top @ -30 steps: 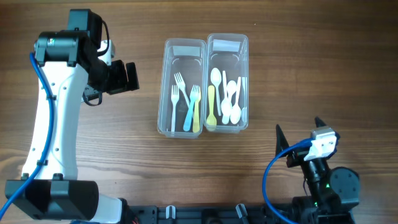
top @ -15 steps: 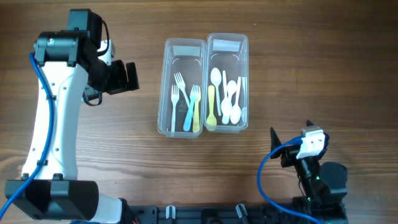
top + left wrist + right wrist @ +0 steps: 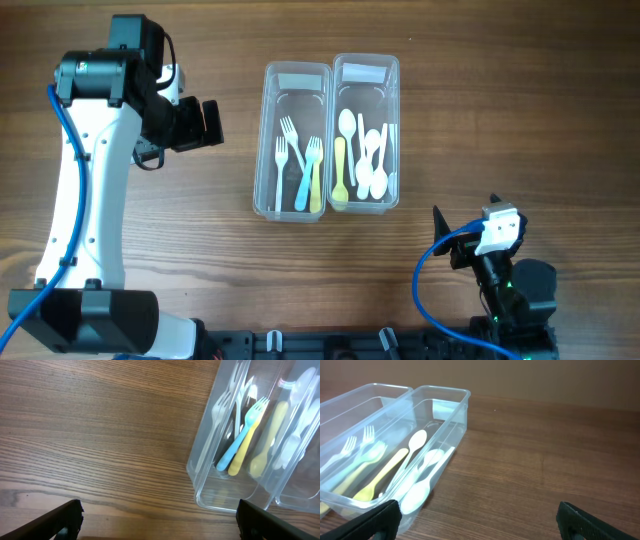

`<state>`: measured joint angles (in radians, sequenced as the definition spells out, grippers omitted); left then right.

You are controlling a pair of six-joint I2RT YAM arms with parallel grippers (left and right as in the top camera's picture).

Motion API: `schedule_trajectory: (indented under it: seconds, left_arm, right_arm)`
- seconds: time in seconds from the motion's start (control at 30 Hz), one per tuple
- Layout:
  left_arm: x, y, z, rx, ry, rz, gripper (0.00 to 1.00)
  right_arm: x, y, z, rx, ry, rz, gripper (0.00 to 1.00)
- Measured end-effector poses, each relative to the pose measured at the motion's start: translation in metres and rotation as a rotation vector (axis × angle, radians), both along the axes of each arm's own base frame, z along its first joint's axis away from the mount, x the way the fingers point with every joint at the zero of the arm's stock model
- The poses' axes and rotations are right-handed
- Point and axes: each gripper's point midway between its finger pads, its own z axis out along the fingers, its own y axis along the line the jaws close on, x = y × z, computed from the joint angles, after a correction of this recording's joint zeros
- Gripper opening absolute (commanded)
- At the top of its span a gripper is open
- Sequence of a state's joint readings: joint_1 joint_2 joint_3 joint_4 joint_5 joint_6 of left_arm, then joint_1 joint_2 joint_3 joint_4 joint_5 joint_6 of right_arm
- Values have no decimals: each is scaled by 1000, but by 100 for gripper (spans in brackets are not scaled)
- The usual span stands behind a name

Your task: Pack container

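Note:
Two clear plastic containers stand side by side mid-table. The left container [image 3: 269,140] holds several forks [image 3: 303,172], white, blue and yellow. The right container [image 3: 395,95] holds several spoons [image 3: 362,160], white and one yellow. My left gripper [image 3: 198,123] is open and empty, left of the fork container, which shows in the left wrist view [image 3: 207,472]. My right gripper [image 3: 462,236] is open and empty, near the front edge right of the containers. The spoon container also shows in the right wrist view [image 3: 451,430].
Bare wooden table [image 3: 480,120] surrounds the containers. The left arm's white links [image 3: 85,200] stretch along the left side. A blue cable [image 3: 430,290] loops by the right arm's base at the front edge.
The right arm has lowered toward the table and shifted slightly left within the first half second. The left arm and the containers have not moved.

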<state>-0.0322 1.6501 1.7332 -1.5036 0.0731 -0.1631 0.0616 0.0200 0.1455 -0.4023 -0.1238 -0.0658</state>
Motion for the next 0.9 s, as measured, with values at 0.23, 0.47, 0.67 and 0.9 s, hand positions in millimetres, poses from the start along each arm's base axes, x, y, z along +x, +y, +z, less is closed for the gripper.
schedule_trajectory:
  seconds: [0.23, 0.47, 0.67, 0.9]
  left_arm:
    - [0, 0, 0, 0, 0, 0, 100]
    - [0, 0, 0, 0, 0, 0, 100]
    - [0, 0, 0, 0, 0, 0, 100]
    - [10, 2, 2, 14, -44, 3, 100]
  right_arm:
    - [0, 0, 0, 0, 0, 0, 100]
    - [0, 0, 0, 0, 0, 0, 100]
    - [0, 0, 0, 0, 0, 0, 100]
    - [0, 0, 0, 0, 0, 0, 100]
